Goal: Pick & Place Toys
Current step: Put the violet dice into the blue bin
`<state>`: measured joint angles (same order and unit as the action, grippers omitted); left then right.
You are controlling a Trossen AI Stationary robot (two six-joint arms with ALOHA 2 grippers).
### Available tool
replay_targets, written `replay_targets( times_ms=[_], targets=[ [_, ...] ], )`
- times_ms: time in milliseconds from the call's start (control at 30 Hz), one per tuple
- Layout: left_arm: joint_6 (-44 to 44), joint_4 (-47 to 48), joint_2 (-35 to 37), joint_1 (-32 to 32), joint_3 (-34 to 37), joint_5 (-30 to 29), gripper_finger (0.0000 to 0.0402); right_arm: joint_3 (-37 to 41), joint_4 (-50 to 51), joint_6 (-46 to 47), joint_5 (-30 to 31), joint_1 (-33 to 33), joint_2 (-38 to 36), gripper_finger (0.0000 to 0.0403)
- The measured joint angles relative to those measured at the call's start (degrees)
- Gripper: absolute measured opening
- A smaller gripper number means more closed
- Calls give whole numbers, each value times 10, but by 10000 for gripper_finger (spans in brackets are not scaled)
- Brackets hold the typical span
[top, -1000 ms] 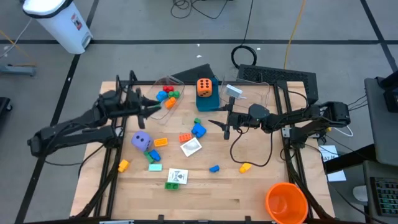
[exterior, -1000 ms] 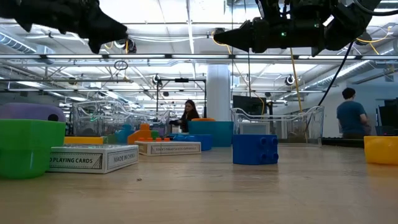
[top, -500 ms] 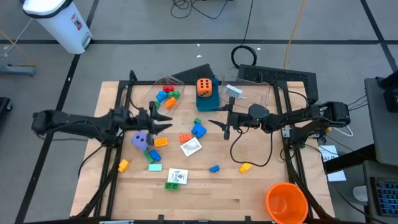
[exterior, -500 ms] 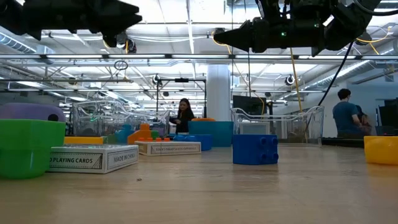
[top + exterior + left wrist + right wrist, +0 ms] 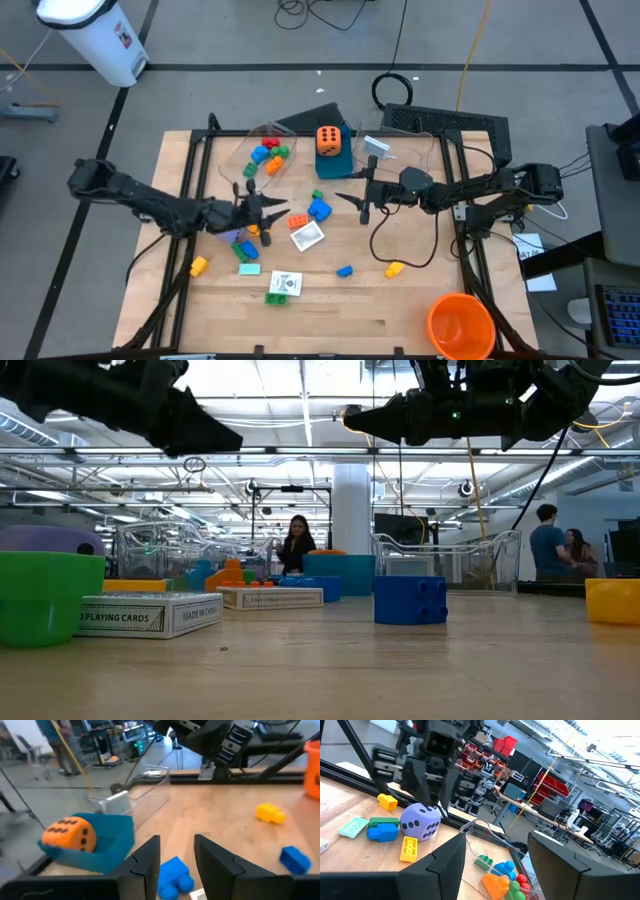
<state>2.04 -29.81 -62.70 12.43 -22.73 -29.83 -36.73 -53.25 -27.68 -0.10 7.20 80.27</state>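
Note:
Toys lie scattered on the wooden table: a purple die, blue bricks, orange bricks, yellow bricks and white cards. An orange die sits in a blue box. My left gripper hangs open and empty above the table, just right of the purple die; in its wrist view a blue brick lies below the fingers. My right gripper is open and empty, raised right of the blue brick.
A clear tub with several bricks lies at the far left, another clear tub at the far right of the blue box. A big orange cup stands at the near right corner. People show in the room beyond.
My left gripper has swung from beside the clear tub toward the table's right and near edges, and now hangs over the purple die's right side. My right gripper has kept still. No toy has moved.

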Motion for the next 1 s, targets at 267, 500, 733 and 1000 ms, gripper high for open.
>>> replay_targets(
  times_ms=[267, 500, 733, 1000],
  targets=[
    [85, 18, -76, 58, -94, -37, 122, 0, 1, 0, 0, 0, 0, 208],
    [95, 21, -108, 66, -126, -38, 122, 0, 4, 5, 0, 0, 0, 208],
    [66, 25, -113, 59, -126, -28, 122, 0, 4, 10, 0, 0, 0, 208],
    [50, 26, -113, 52, -126, 10, 122, 0, 4, 9, 0, 0, 0, 208]
  ],
)
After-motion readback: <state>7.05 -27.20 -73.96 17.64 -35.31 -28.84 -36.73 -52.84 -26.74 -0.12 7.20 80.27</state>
